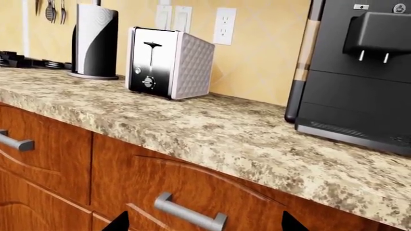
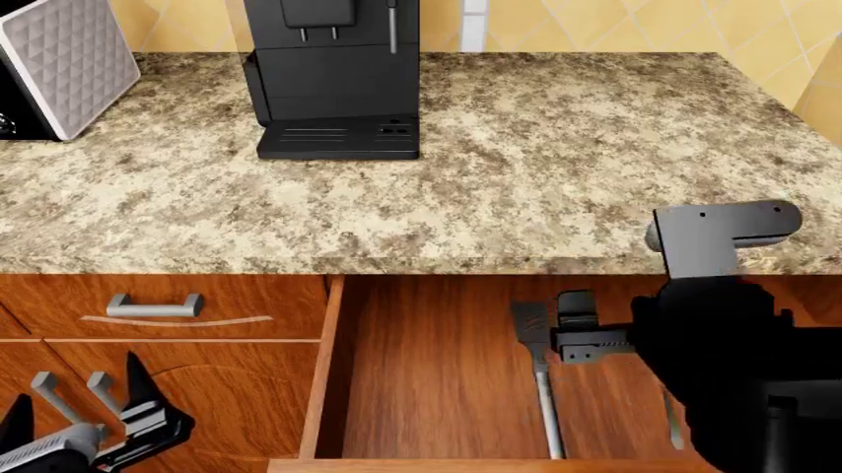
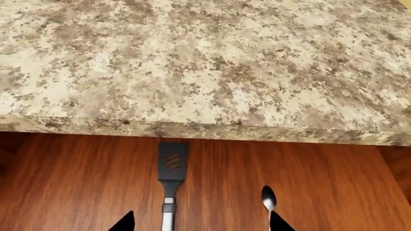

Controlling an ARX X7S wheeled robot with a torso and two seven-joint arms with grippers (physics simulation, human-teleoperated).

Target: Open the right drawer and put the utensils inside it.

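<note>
Right tool (image 3: 200,222) open — spatula (image 3: 172,166) | spoon (image 3: 268,197) between tips, in drawer (image 2: 435,374)

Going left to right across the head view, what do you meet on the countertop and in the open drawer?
On the countertop: toaster → coffee machine. In the right drawer: spatula → right gripper.

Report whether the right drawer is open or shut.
Open. The right drawer is pulled out from under the countertop, exposing its wood floor, where the spatula and the spoon lie.
</note>
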